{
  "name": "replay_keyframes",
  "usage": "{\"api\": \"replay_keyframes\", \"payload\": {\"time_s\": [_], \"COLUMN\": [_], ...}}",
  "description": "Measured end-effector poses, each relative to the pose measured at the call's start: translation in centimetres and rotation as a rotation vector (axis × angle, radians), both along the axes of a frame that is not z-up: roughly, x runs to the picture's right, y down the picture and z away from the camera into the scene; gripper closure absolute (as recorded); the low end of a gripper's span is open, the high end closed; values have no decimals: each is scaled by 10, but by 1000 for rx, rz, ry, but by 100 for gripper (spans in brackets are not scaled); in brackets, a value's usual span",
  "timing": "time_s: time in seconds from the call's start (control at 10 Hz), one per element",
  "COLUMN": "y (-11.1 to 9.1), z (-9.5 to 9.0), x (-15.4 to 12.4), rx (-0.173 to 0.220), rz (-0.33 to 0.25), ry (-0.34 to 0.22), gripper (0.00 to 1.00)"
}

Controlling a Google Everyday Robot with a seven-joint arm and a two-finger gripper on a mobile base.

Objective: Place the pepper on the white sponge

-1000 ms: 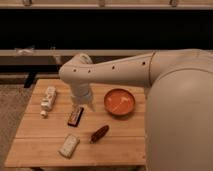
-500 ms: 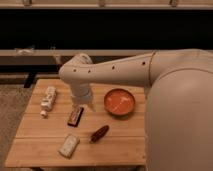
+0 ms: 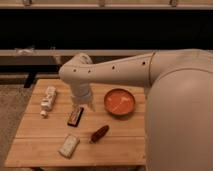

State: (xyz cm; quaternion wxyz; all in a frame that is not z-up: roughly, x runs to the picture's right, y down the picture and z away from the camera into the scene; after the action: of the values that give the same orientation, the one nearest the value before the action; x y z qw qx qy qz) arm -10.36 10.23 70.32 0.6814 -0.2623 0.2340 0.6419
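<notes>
The pepper (image 3: 99, 133), a slim dark reddish-brown pod, lies on the wooden table (image 3: 50, 132) near its front middle. The white sponge (image 3: 69, 146), a small cream block, lies a little to the pepper's left, near the front edge. The two are apart. My gripper (image 3: 86, 104) hangs from the white arm over the table's middle, above and behind the pepper, just right of a dark bar. It holds nothing that I can see.
A flat dark rectangular bar (image 3: 75, 116) lies left of the gripper. A white patterned bottle-like item (image 3: 48, 98) lies at the table's left. An orange bowl (image 3: 119, 102) sits at the right. My large white arm (image 3: 175, 100) covers the table's right side.
</notes>
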Motion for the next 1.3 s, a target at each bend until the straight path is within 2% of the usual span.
{"api": "replay_keyframes", "payload": {"time_s": [0.2, 0.4, 0.6, 0.9, 1.3], "y": [5, 14, 34, 62, 93], "z": [2, 5, 17, 42, 68], "x": [6, 27, 52, 61, 68], "rx": [11, 22, 12, -57, -129], "rz": [-1, 25, 88, 171, 216], "ry": [31, 78, 141, 179, 212], "gripper": [35, 35, 35, 35, 35]}}
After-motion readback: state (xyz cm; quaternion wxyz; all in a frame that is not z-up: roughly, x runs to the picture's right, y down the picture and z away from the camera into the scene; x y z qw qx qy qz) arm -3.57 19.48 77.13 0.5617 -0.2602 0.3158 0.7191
